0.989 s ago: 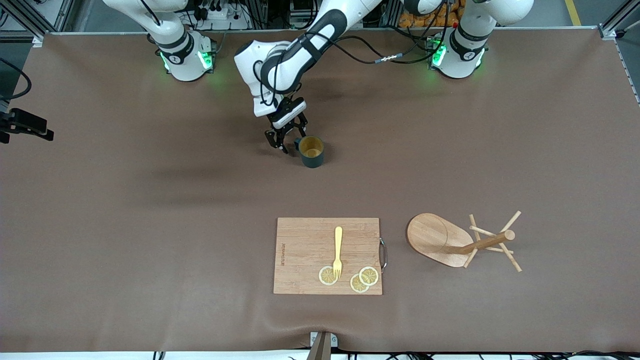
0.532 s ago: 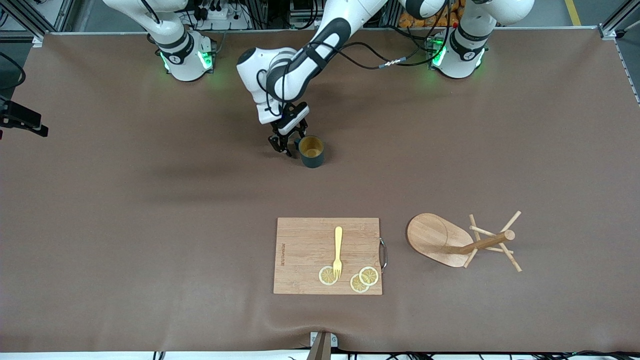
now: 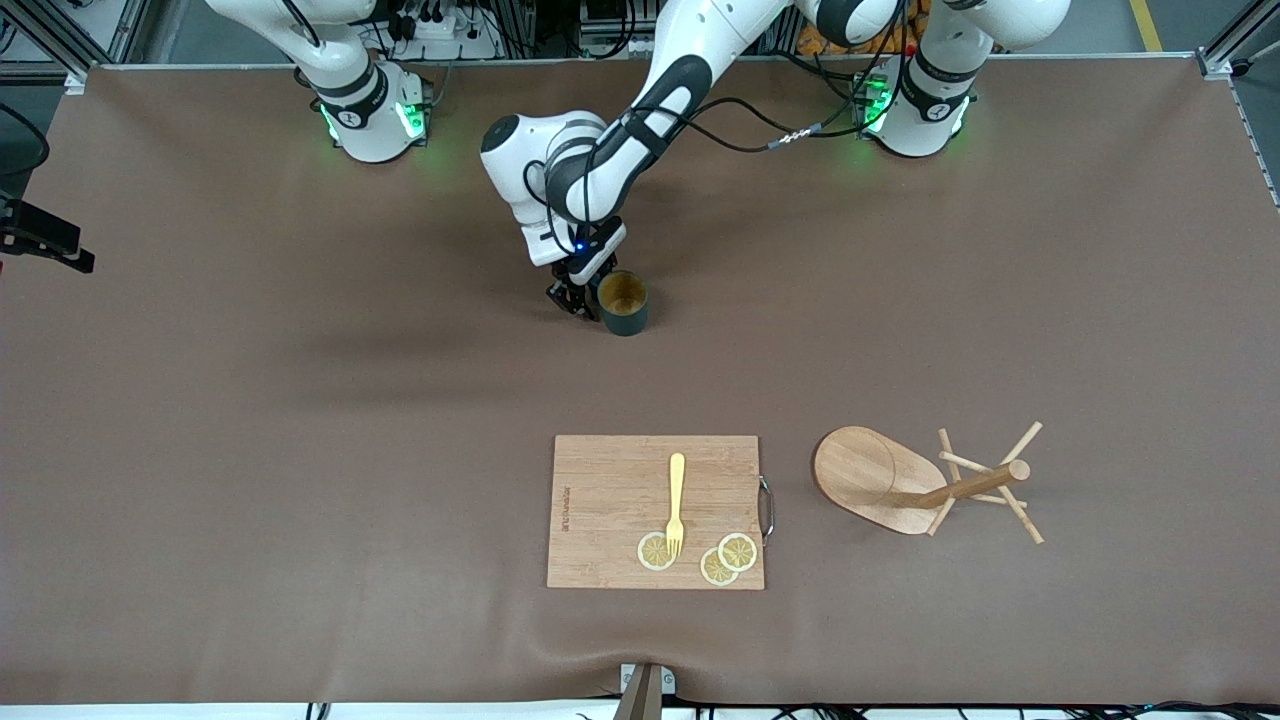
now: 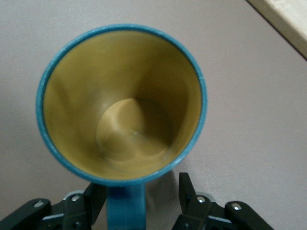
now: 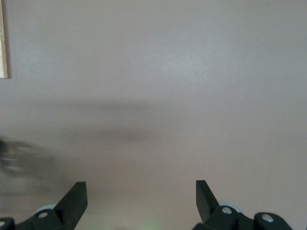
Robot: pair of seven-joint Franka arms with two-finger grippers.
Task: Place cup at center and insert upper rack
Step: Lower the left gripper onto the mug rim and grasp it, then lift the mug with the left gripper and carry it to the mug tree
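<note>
The cup (image 3: 624,303), dark teal with a mustard-yellow inside, stands upright on the brown table toward the robots' bases; the left wrist view looks straight down into the cup (image 4: 122,100). My left gripper (image 3: 583,297) is low beside it and straddles the cup's handle (image 4: 125,206). One finger (image 4: 96,199) touches the handle, the other finger (image 4: 186,189) stands a gap away. The upper rack (image 3: 880,480), a light wooden mug tree, stands upright toward the left arm's end, nearer the front camera. My right gripper (image 5: 141,191) hangs open over bare table.
A bamboo cutting board (image 3: 610,500) lies beside the rack, nearer the front camera than the cup. On it are a yellow fork (image 3: 676,495) and three lemon slices (image 3: 738,551). A corner of the board (image 4: 288,19) shows in the left wrist view.
The left gripper has sunk lower beside the cup and its fingers have drawn in round the handle. The cup and the rack have not moved; the right arm has moved a little.
</note>
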